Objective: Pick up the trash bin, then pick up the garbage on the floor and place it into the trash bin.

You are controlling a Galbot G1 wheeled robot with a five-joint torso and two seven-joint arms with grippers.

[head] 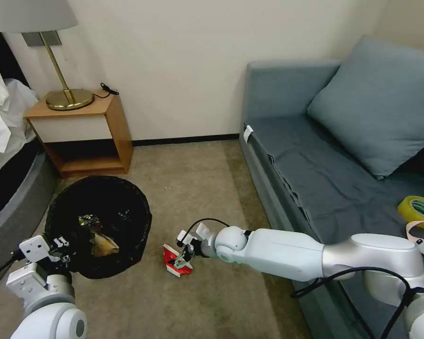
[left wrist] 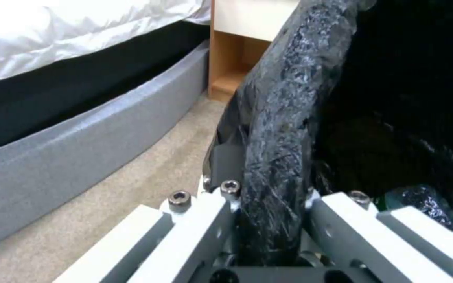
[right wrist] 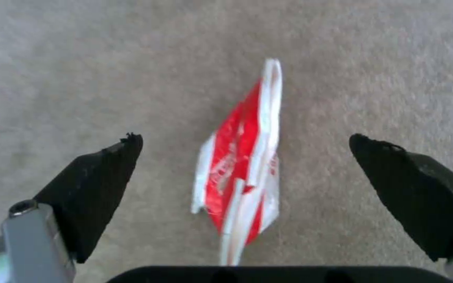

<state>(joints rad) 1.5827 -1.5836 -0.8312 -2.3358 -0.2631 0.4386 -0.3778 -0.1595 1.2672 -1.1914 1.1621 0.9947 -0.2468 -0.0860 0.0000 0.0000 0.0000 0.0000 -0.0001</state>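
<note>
The trash bin (head: 99,221), round and lined with a crinkly black bag, hangs at the lower left with its rim (left wrist: 279,129) clamped in my left gripper (head: 61,252). Inside it lie a gold-brown wrapper (head: 103,244) and other small pieces of garbage. A flattened red-and-white carton (head: 176,262) rests on the carpet to the right of the bin. My right gripper (head: 183,254) hovers just over it, open. In the right wrist view the carton (right wrist: 242,173) sits between the two black fingertips (right wrist: 100,173), touching neither.
A grey sofa (head: 325,183) with a cushion runs along the right; a yellow tape roll (head: 419,209) lies on its seat. A wooden nightstand (head: 80,134) with a brass lamp stands at the back left, beside a bed (head: 4,155). Carpet stretches between them.
</note>
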